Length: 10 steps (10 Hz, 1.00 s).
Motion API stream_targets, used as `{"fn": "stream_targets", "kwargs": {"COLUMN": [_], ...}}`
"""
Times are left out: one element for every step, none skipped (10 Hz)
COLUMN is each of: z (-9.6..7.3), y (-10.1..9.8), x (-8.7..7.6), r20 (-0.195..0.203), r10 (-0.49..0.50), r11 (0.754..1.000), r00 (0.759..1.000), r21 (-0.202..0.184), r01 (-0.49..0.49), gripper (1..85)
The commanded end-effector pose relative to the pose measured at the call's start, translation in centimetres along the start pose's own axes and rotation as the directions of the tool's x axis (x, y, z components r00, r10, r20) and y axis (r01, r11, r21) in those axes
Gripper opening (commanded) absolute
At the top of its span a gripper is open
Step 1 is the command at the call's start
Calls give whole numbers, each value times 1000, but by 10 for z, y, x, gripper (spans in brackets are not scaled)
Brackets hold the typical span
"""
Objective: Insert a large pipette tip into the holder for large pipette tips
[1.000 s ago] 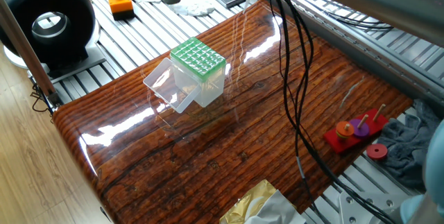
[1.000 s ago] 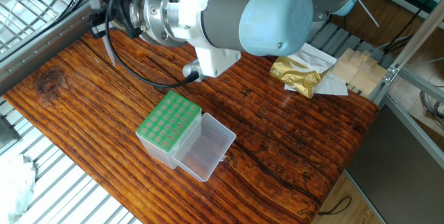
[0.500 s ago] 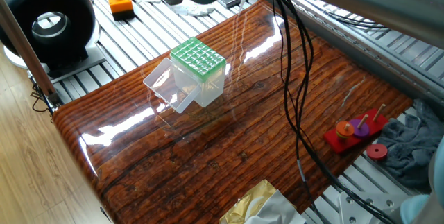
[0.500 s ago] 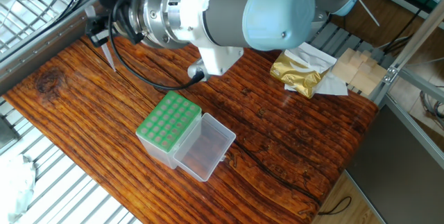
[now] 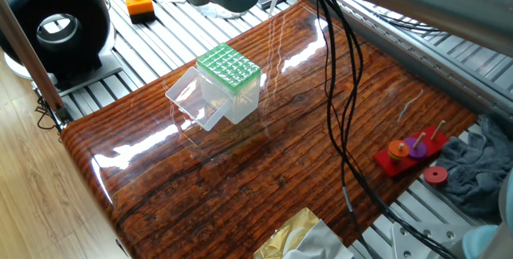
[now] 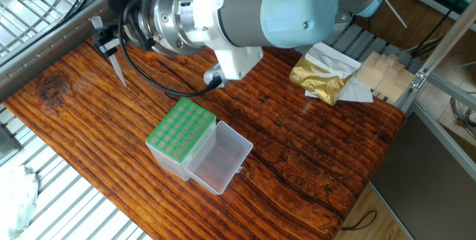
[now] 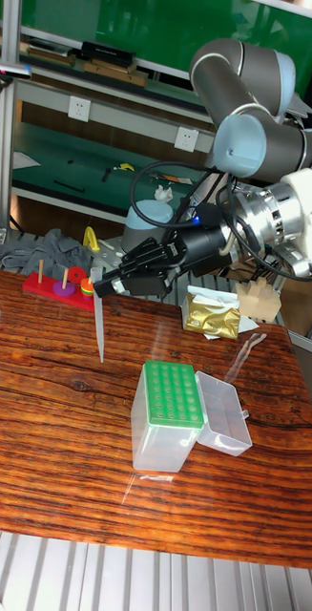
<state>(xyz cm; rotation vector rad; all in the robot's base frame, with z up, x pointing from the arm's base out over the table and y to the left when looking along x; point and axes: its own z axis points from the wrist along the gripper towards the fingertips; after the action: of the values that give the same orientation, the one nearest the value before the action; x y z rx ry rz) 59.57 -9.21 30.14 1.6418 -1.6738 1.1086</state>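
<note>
The holder for large pipette tips is a clear box with a green hole grid, standing mid-table with its clear lid folded open beside it. It also shows as the holder and the holder. My gripper is shut on the top end of a large pipette tip, which hangs point down above the wood. The tip is left of the holder and apart from it. From the other side the pipette tip slants below the gripper.
A red peg toy and a grey cloth lie at one table end. A gold foil bag and wooden blocks sit below the arm. Black cables hang over the table. An orange button box stands off the wood.
The arm has carried the pipette tip a little closer to the holder over the last second. The holder and its lid have not moved.
</note>
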Motion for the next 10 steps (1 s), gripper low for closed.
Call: {"fn": "stream_targets", "kwargs": {"z": [-1,-7,-17,-26,-33,-35,-35,-37,-41,-49], "y": [3,2,-3,-7,-10,-10,-11,-14,-17,-16], "x": [-4,-4,-4,-3,-3,-2,-1,-2,-3,-9], "r20": [18,15,5,-8,-19,-25,-32,-46,-69,-98], "r10": [8,5,2,-2,-5,-3,3,1,1,9], "r11": [1000,999,999,999,999,999,998,998,998,998], "r00": [1000,1000,1000,1000,1000,1000,999,999,998,995], "r21": [-17,-32,-39,-48,-53,-54,-55,-56,-59,-66], "r01": [-8,-4,-1,2,4,2,-5,-4,-5,-15], "gripper": [10,10,10,10,10,10,10,10,10,10]}}
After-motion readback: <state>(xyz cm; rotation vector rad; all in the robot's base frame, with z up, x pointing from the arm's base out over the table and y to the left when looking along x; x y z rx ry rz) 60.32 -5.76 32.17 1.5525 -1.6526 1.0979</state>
